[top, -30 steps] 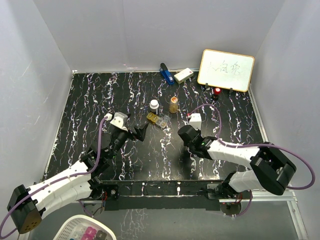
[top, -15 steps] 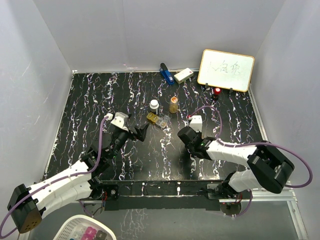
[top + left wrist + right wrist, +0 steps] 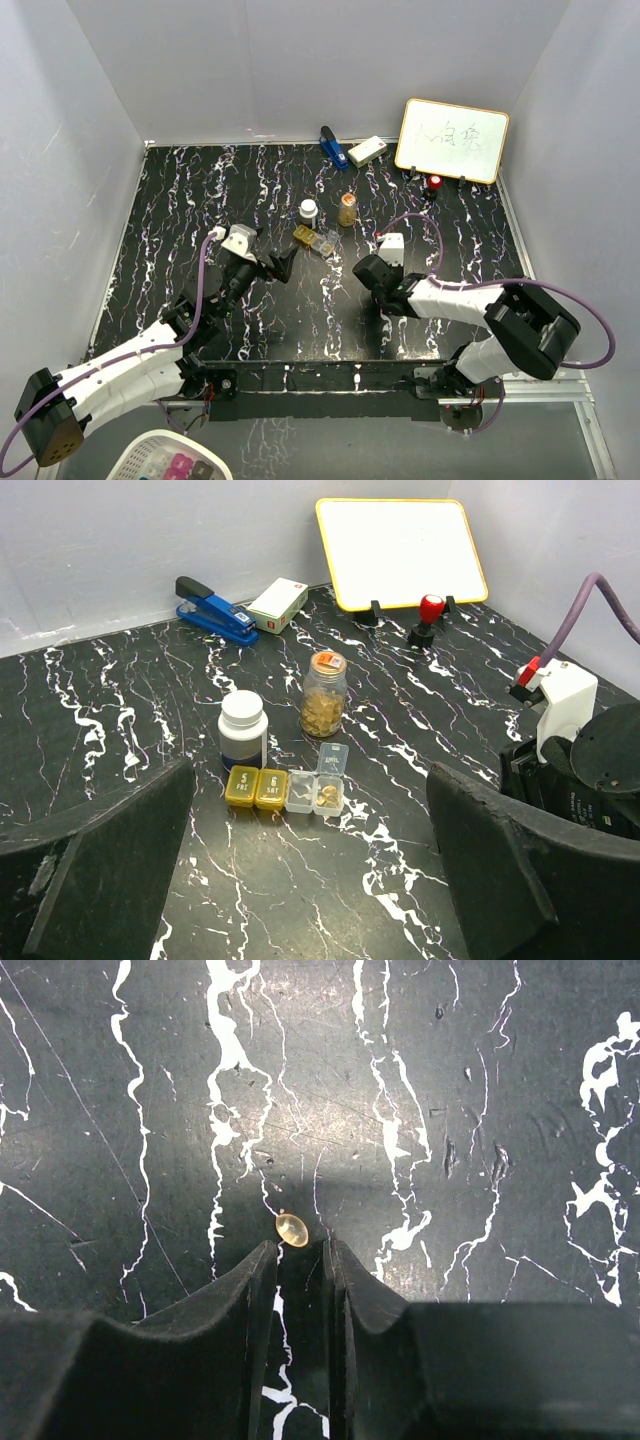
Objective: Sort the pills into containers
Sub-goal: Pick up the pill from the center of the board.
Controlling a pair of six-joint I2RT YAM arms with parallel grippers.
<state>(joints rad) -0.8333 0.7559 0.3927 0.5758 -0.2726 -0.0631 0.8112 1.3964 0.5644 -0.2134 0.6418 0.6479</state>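
A single amber oval pill (image 3: 291,1229) lies on the black marbled table, just past the tips of my right gripper (image 3: 298,1247). Its jaws stand a narrow gap apart, pointing down, and hold nothing. In the top view the right gripper (image 3: 368,272) hovers low, right of centre. The containers stand together behind it: a dark bottle with a white cap (image 3: 243,728), a golden-amber bottle (image 3: 324,693) and a small pill box (image 3: 287,788). The box has two yellow lidded sections and open clear ones, one holding golden pills. My left gripper (image 3: 310,815) is wide open, facing them from the near side.
At the back wall lie a blue stapler (image 3: 332,147) and a white rectangular block (image 3: 367,151). A whiteboard (image 3: 452,139) leans at the back right with a red-topped knob (image 3: 435,183) before it. A white basket (image 3: 170,462) sits below the table's near edge.
My right gripper has moved slightly down and stays low over the table. The left arm has not moved.
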